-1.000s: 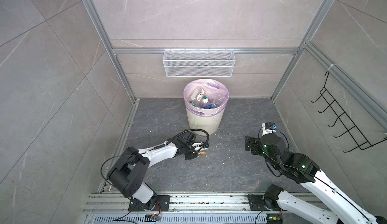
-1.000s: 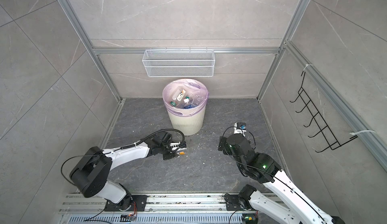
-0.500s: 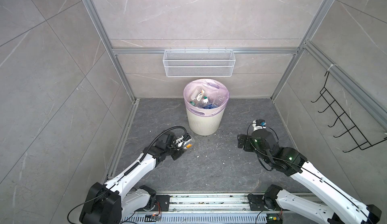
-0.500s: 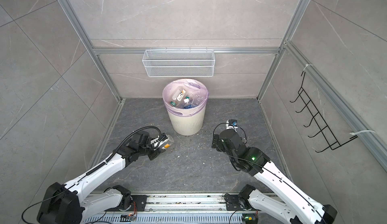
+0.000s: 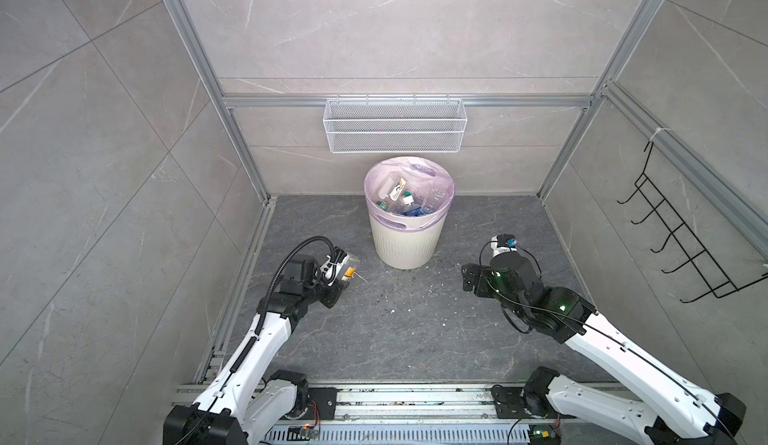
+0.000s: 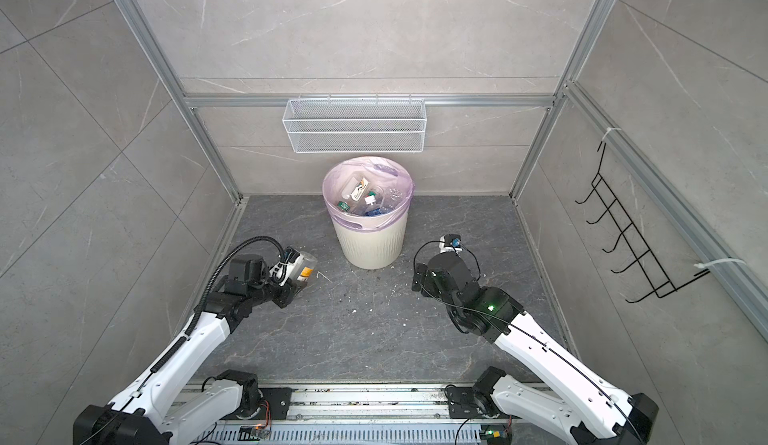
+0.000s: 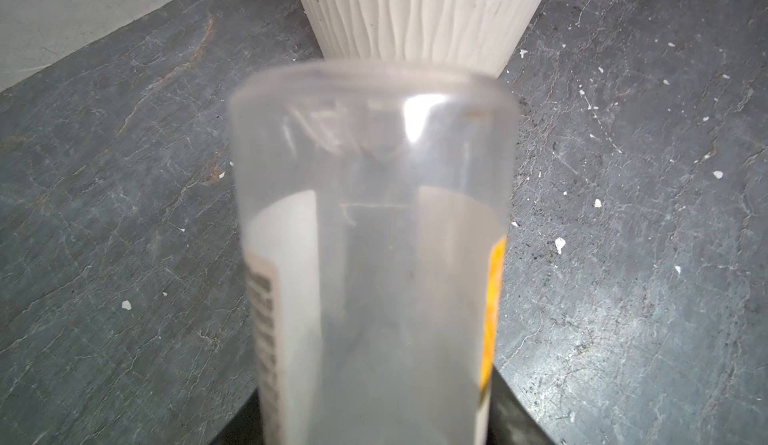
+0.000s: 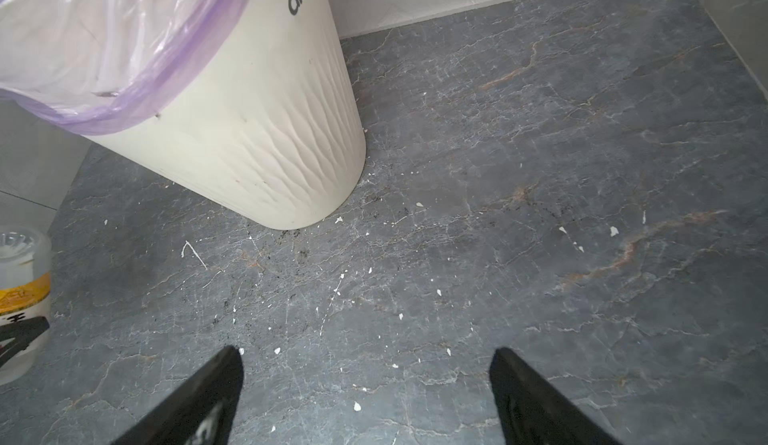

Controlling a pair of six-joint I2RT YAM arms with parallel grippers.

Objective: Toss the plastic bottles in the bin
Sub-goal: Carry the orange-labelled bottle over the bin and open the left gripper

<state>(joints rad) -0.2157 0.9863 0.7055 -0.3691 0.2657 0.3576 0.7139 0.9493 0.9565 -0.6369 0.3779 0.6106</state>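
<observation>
The cream ribbed bin [image 5: 405,243] [image 6: 372,247] with its lilac bag stands at the back middle of the dark floor. Several plastic bottles [image 5: 405,201] [image 6: 365,199] lie inside it. My left gripper [image 5: 337,279] [image 6: 296,279] [image 7: 374,422] is shut on a clear plastic bottle [image 5: 348,265] [image 6: 306,265] [image 7: 374,256] with a white and orange label. That bottle is raised off the floor, left of the bin's base [image 7: 415,14], and shows at the edge of the right wrist view [image 8: 23,280]. My right gripper [image 5: 467,278] [image 6: 417,280] [image 8: 365,351] hangs open and empty right of the bin [image 8: 249,131].
A white wire mesh basket [image 5: 395,131] [image 6: 353,127] hangs on the back wall above the bin. A black hook rack [image 5: 681,247] is fixed to the right wall. Small white specks [image 8: 438,292] dot the floor. Aluminium rails [image 5: 395,397] run along the front.
My left arm has lifted the bottle from the middle of the floor and carried it left and back, beside the bin. My right gripper has drifted a little left, staying open.
</observation>
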